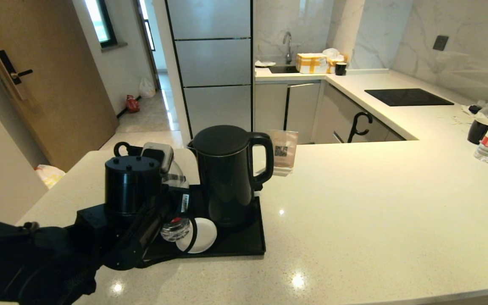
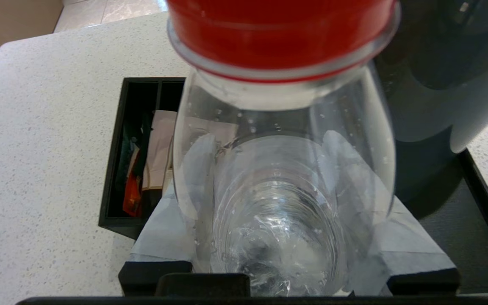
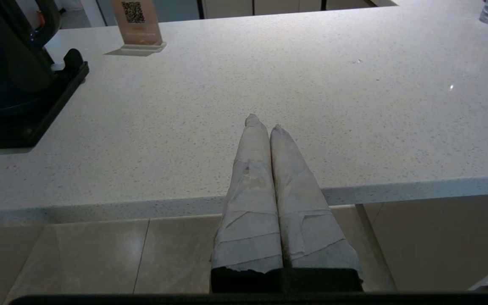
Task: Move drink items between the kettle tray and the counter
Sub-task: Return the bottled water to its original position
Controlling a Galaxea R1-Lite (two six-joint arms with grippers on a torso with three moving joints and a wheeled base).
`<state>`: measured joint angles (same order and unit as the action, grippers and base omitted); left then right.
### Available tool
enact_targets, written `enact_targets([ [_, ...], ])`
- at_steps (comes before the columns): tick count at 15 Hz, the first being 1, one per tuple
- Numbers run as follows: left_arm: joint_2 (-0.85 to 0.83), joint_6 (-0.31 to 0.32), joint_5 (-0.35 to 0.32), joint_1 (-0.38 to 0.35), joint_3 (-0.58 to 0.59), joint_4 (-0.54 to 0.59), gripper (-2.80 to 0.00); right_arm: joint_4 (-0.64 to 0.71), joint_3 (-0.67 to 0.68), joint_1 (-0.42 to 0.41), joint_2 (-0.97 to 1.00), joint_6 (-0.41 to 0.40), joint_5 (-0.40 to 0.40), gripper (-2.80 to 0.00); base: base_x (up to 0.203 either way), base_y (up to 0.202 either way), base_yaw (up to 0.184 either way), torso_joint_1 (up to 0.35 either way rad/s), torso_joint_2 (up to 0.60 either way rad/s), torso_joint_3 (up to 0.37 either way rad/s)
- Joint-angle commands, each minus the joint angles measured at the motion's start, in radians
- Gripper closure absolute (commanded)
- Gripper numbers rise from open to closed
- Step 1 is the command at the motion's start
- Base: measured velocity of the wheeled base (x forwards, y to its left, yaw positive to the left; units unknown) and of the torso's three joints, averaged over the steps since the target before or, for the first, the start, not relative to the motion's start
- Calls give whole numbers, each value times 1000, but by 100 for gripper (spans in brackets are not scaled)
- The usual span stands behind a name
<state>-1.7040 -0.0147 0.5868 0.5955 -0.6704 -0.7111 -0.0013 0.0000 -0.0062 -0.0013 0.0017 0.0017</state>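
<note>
Bench [image 1: 354, 203]: we saw kettle [image 1: 227, 173] on tray [image 1: 244, 245]
Left claw [image 2: 286, 237]: we saw it pinching bottle [image 2: 284, 178]
Right claw [image 3: 269, 131]: pressed together, off bench edge

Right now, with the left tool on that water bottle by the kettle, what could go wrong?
1. The left tool grips the water bottle close beside the kettle; swinging it sideways could knock the kettle.
2. The bottle is at the white coaster on the kettle tray; set down on the coaster's edge, it might tip.
3. The black box of sachets sits close on the other side, so clearance is tight both ways.
</note>
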Motion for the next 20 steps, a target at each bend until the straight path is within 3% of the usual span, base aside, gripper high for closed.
enact_targets([
  [1,0,-1,4,0,0,-4,0,0,0,0,1,0,0,0,0,0,0,0,0,0],
  [4,0,-1,4,0,0,-4,0,0,0,0,1,0,0,0,0,0,0,0,0,0],
  [9,-284,-1,106,41,27,-363,0,1,0,0,1,0,0,0,0,0,0,0,0,0],
  [11,-346,1,123,51,26,-435,0,1,0,0,1,0,0,0,0,0,0,0,0,0],
  [20,-361,2,125,55,23,-456,0,1,0,0,1,0,0,0,0,0,0,0,0,0],
])
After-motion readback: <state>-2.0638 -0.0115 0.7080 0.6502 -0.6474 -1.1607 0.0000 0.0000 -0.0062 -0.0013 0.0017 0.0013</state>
